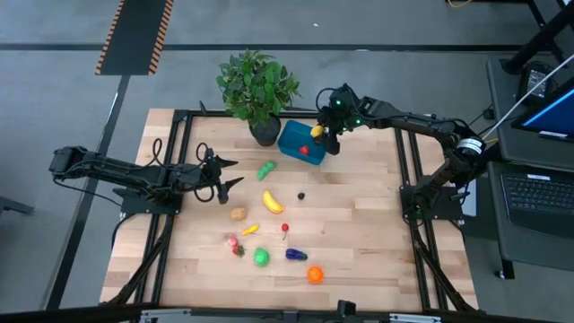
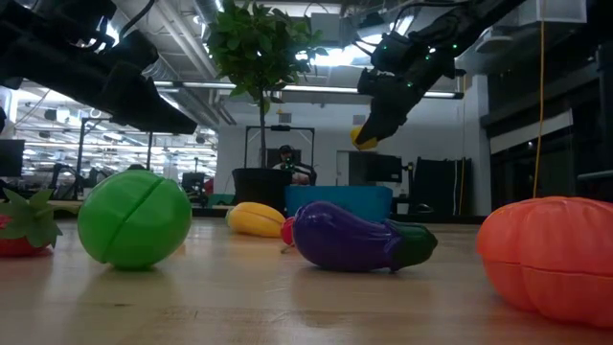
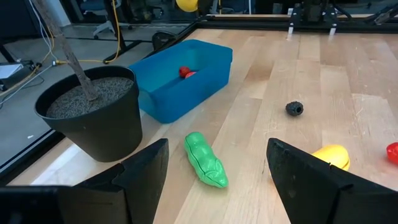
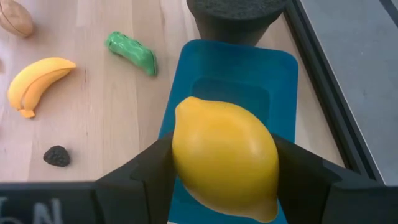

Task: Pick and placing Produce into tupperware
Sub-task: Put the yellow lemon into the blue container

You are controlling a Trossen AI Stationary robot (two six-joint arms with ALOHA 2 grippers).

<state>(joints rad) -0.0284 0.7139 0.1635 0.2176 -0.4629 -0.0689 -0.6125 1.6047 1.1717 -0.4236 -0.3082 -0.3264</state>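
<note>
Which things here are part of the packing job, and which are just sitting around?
Job: lemon held in the right gripper; blue tub; red piece inside; banana; pea pod; eggplant.
Bystanders: potted plant; left gripper, waiting open.

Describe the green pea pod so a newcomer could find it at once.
Start at the potted plant at the table's far edge, beside the blue tupperware. The pea pod lies on the wood just in front of them, ahead of the open left gripper. It is the only long, bumpy green piece; the other green piece is round.
</note>
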